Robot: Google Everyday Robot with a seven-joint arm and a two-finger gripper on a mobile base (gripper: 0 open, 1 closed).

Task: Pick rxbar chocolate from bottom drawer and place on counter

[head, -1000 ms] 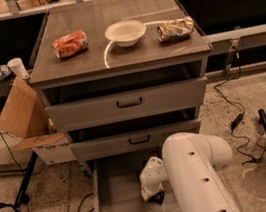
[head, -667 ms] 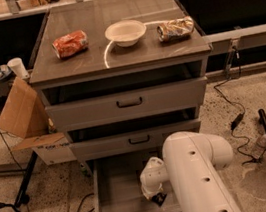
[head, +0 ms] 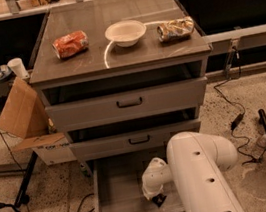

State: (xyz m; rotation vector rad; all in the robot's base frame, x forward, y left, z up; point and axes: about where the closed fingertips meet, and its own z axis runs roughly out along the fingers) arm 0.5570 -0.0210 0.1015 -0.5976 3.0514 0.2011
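**Gripper in the open bottom drawer**

The counter (head: 130,58) bore an orange can, a white bowl (head: 126,32) and a gold-silver can. Inside the bottom drawer (head: 118,194), the rxbar chocolate (head: 161,202) lay at the tip of the gripper (head: 156,198); its grip couldn't be told.

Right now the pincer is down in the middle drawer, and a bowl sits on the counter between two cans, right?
No. The camera view shows the pincer in the bottom drawer, not the middle one. The bowl does sit on the counter between the orange can and the silver can.
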